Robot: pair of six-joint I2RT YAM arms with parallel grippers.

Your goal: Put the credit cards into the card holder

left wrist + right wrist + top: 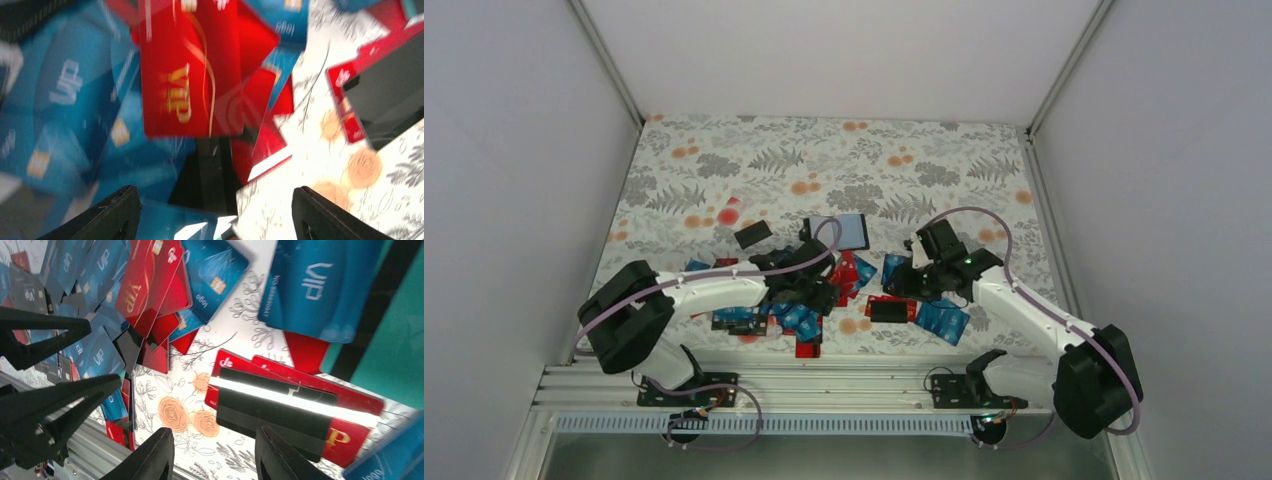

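The credit cards (804,318) lie in a loose heap of blue, red and black across the middle of the flowered cloth. Behind the heap the card holder (854,231) lies open, its grey-blue inner side up. My left gripper (826,292) hovers low over the heap, open and holding nothing; in the left wrist view its fingertips (115,215) flank blue cards (65,100) and a red VIP card (190,70). My right gripper (902,285) is open and empty over a black card (275,415) lying on red cards (350,432).
A lone black card (752,234) lies left of the holder. More blue cards (944,320) sit near the right arm. The left arm's black fingers (50,390) show at the left of the right wrist view. A metal rail (844,385) runs along the near edge.
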